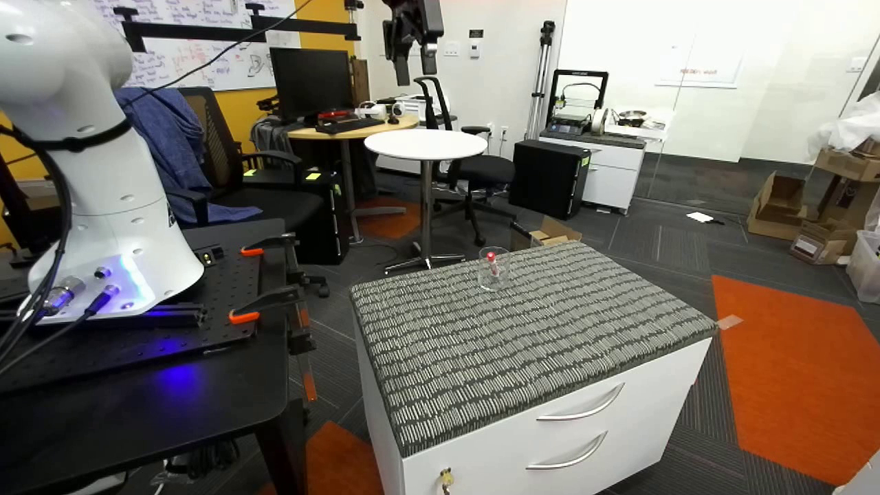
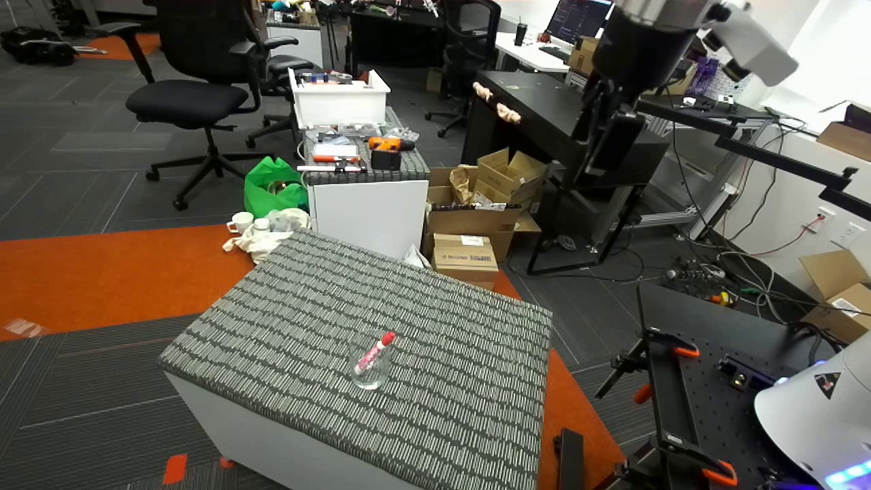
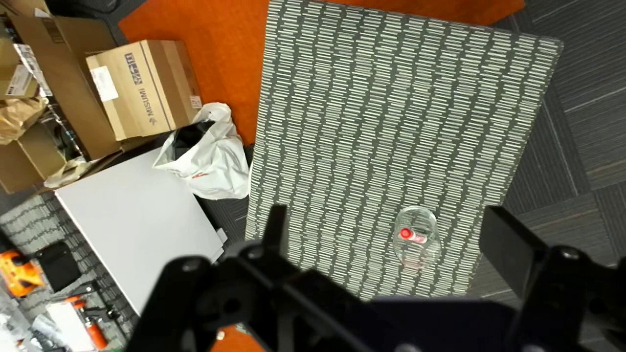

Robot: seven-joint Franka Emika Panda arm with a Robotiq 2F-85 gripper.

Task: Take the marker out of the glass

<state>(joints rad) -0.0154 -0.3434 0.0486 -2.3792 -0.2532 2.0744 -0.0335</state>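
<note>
The red and white marker (image 1: 492, 263) leans inside the clear glass (image 1: 486, 281), its red cap sticking up at the rim. In an exterior view the marker (image 2: 374, 352) is tilted in the glass (image 2: 369, 382). The glass stands upright on the grey striped cabinet top (image 1: 550, 337). In the wrist view the marker (image 3: 414, 236) and glass (image 3: 418, 256) appear between my fingers, far below them. My gripper (image 3: 385, 212) is open and empty, pointing down. It hangs high above the cabinet in both exterior views (image 1: 416, 72) (image 2: 595, 153).
The robot's black table (image 1: 158, 405) with orange-tipped clamps stands beside the cabinet, with a gap between. A white round table (image 1: 426, 144) stands behind. Cardboard boxes (image 2: 466, 255) and a second cabinet with tools and a white bin (image 2: 340, 105) stand near the striped top's far edge.
</note>
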